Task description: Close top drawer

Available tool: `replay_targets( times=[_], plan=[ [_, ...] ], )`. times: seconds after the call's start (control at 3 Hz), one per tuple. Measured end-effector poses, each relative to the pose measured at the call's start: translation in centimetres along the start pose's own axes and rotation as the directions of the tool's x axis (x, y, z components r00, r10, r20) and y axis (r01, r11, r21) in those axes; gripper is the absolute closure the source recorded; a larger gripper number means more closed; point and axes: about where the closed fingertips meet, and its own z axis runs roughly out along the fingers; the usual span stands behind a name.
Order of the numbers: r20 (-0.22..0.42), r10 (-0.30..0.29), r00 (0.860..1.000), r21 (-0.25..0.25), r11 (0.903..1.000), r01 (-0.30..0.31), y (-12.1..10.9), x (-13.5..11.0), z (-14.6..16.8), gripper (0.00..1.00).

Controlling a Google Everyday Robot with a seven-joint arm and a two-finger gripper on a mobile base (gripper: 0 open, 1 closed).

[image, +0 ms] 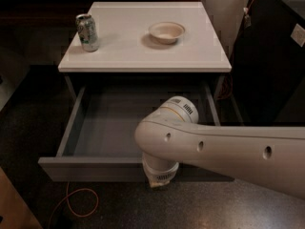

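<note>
1. The gripper [159, 179] sits at the downturned end of the thick white robot arm [224, 149], low against the outer face of the drawer front, a little right of its middle. The wrist covers most of it, so I cannot tell how far open it is or whether it has hold of anything
2. The top drawer [90, 168], a wide, shallow matte-grey box with a plain front panel and no handle, stands pulled far out from under the white cabinet top [143, 56]; what shows of its inside looks empty
3. It probably handles as a stiff, fairly light box on slides. With nothing to grasp, a flat push on the front panel suits it better than a pinch
4. Pushing near the panel's middle should keep it from skewing and binding on its slides
5. On the cabinet top stand a silver-green drinks can [87, 32] and a shallow cream bowl [166, 31], well apart. A hard slam could jolt them
6. A thin orange cable [71, 199] loops on the dark floor [224, 209]
</note>
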Motion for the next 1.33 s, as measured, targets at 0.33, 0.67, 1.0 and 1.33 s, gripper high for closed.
replay_targets(
  times=[0.33,0.67,1.0,1.33],
  plan=[
    [0.028,0.021,0.999,0.046,0.9987,-0.022,-1.0,0.5,0.5,1.0],
    [0.064,0.024,0.998,0.104,0.9941,-0.03,-2.6,0.9,0.9,1.0],
    [0.079,0.023,0.997,0.147,0.9886,-0.035,-3.4,1.1,0.7,1.0],
    [0.08,0.03,0.996,0.183,0.9821,-0.044,-4.2,1.4,0.1,1.0]
  ],
)
